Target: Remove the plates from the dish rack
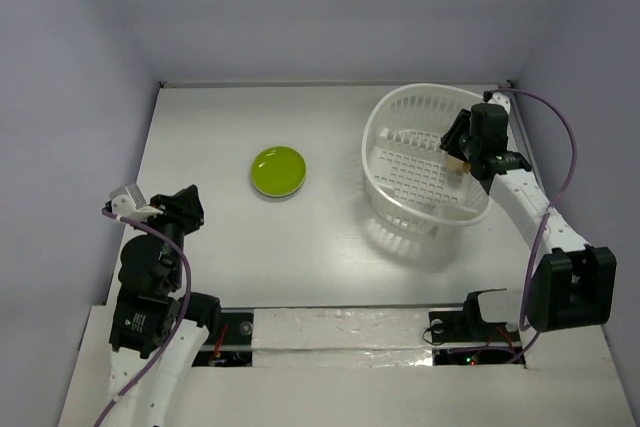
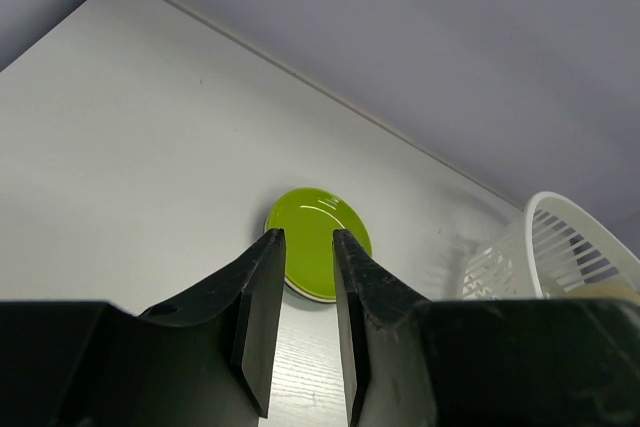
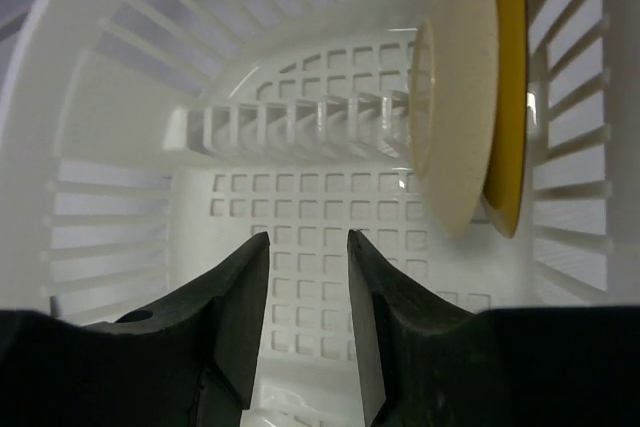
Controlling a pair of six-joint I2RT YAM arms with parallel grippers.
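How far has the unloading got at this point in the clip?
Done: a lime green plate lies flat on the table, outside the dish rack. In hand: nothing is gripped; the right gripper is open inside the rack near the plates, the left gripper hovers open over the table. Left: a beige plate and a yellow plate stand upright in the rack.

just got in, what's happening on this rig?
Unloading, partway. The right hand is open inside the dish rack, beside a beige plate and an orange-yellow plate standing upright at its wall. A lime green plate lies out on the table; the left hand, open, points at it without touching.
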